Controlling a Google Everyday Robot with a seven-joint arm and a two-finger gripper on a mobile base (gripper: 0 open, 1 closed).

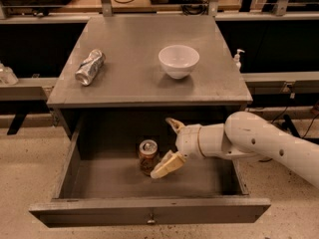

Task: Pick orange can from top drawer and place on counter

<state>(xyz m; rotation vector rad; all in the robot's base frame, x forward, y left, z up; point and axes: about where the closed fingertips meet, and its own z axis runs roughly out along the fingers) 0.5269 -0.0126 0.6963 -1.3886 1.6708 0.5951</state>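
The orange can (148,157) stands upright inside the open top drawer (149,211), left of its middle, silver top up. My gripper (168,146) is inside the drawer just right of the can, open, its jaws spread wide. The near fingertip (158,172) lies right beside the can's base, and the far fingertip (172,123) is behind and to the right of the can. The can is not between the fingers. The counter (134,81) is the grey cabinet top above the drawer.
A crushed silver can (90,66) lies on the counter's left side. A white bowl (179,60) stands right of the counter's centre. My white arm (264,143) reaches in over the drawer's right wall. Benches and cables lie behind.
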